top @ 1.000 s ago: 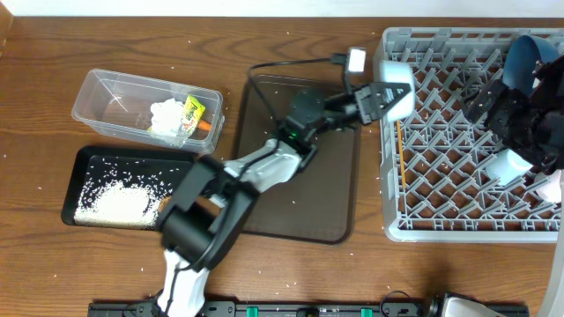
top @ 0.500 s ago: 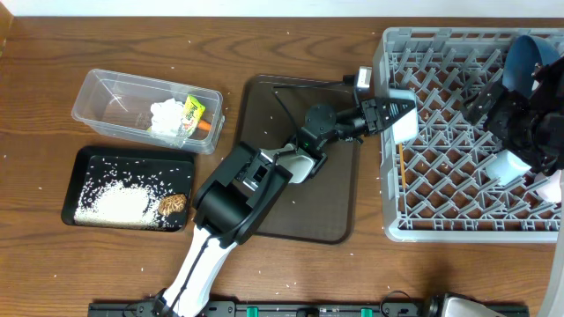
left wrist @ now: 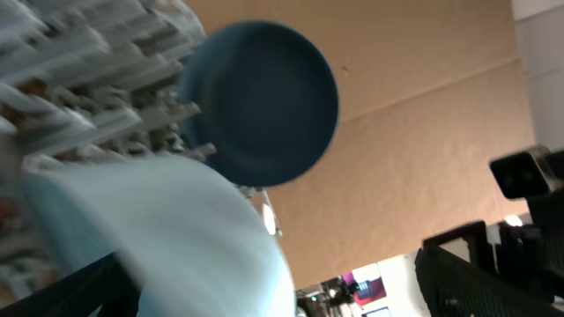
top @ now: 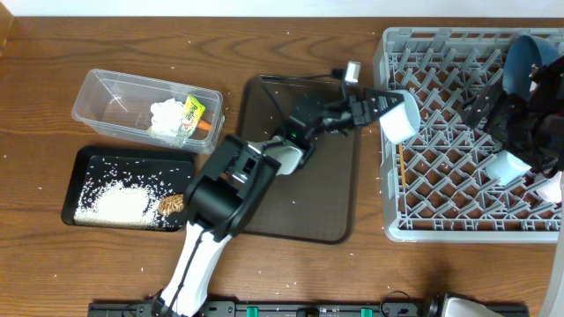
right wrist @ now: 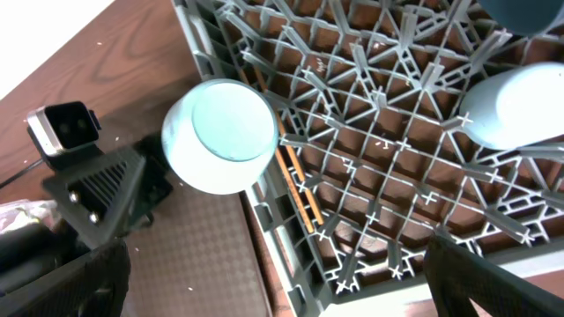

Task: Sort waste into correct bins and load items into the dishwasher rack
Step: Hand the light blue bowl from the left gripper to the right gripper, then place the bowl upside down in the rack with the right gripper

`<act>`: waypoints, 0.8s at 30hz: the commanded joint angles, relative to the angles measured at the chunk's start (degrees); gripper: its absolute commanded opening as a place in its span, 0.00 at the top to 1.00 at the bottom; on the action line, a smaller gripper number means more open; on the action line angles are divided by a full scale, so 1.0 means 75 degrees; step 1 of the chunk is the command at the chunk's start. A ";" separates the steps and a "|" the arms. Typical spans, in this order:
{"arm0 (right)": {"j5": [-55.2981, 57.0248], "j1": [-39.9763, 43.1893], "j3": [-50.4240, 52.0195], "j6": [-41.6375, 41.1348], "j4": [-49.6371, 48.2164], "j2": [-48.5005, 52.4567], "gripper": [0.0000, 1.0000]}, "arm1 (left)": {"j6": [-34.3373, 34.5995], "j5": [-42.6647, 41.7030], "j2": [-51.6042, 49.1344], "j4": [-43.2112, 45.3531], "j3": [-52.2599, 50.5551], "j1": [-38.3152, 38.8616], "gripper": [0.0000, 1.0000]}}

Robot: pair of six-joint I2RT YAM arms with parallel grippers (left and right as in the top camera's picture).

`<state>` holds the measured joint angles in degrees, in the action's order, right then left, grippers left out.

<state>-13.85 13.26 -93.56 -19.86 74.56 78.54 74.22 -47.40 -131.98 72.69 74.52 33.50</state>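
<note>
Nearest the robot, the black tray [top: 132, 158] holds the rice [top: 110, 204] and the brown lump [top: 174, 204], so the food scraps look sorted. Just behind it, the clear tub [top: 110, 97] carries the tissue [top: 166, 114], the wrapper [top: 191, 110] and the carrot [top: 204, 125], bunched at its right end.

Now the live step. The left gripper [top: 381, 107] reaches across the brown serving tray [top: 291, 211], jaws open, having let go of the white bowl [top: 401, 114]. The bowl is tipped on its side right over the left wall of the dishwasher rack [top: 392, 176]. That tilt looks deliberate, so the bowl can stand on edge between the pegs.

Further over, the right gripper [right wrist: 273, 282] hovers above the lattice. Its jaws are spread wide and hold nothing, apparently keeping out of the bowl's way. Beside it, 1 small white cup [top: 507, 165] sits upturned in the rack. At the far corner the dark blue dish [top: 529, 53] stands on edge.
</note>
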 commanded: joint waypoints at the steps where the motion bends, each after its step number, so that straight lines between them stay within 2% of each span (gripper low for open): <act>1: -0.0391 0.0073 -0.0012 0.0408 -0.0070 -0.0356 0.01 | -0.0466 -0.0466 0.0437 -0.0280 0.0154 -0.0356 0.02; 7: -0.1137 0.0073 -0.0012 0.1145 -0.0420 -0.0749 0.01 | -0.1451 -0.1008 0.1075 -0.1571 0.0154 -0.1058 0.02; 11: -0.1903 0.0055 -0.0012 0.1716 -0.0522 -0.0991 0.01 | -0.2541 -0.1492 0.1990 -0.3287 0.0154 -0.1670 0.02; 17: -0.2623 -0.0332 -0.0012 0.2122 -0.0592 -0.1239 0.01 | -0.5403 -0.1373 0.4103 -0.7959 0.0154 -0.2815 0.02; 21: -0.2311 -0.0848 -0.0012 0.2104 -0.0641 -0.1285 0.01 | -0.7216 0.0134 0.5732 -1.1427 0.0154 -0.3637 0.02; 24: -0.2186 -0.1244 -0.0012 0.2090 -0.0624 -0.1285 0.01 | -0.8116 0.1749 0.6945 -1.3613 0.0154 -0.4115 0.02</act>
<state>-30.26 6.37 -93.56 -5.54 69.82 69.36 26.81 -46.48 -86.61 -23.07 75.40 4.43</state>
